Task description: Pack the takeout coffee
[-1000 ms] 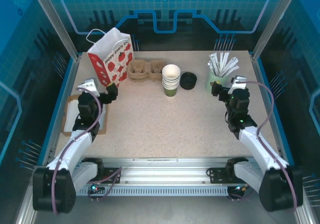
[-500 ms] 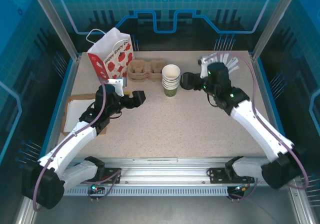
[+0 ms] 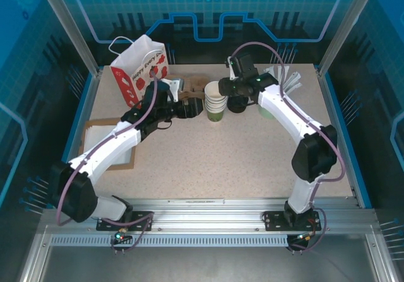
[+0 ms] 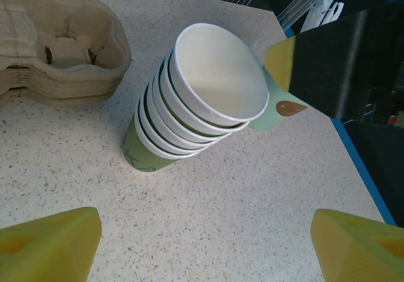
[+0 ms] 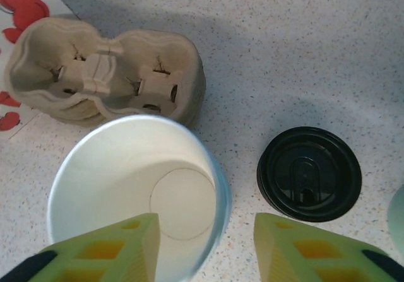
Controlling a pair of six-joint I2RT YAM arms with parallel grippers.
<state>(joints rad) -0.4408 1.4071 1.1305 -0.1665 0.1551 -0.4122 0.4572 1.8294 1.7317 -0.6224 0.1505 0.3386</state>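
Progress: nothing packed or lidded yet.
Cup (image 5: 126, 187): tops the stack (image 3: 215, 108), rear middle of table, beside black lid (image 5: 309, 173).
Right gripper (image 5: 207, 231): jaws apart, astride Cup's rim.
Left gripper (image 4: 205, 231): wide apart, near stack.
Remaining: lidding, bagging.

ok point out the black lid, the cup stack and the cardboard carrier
black lid (image 5: 309, 173): right wrist view, middle of its top
cup stack (image 4: 218, 74): left wrist view, white inside of top cup
cardboard carrier (image 5: 189, 93): right wrist view, outer right side wall
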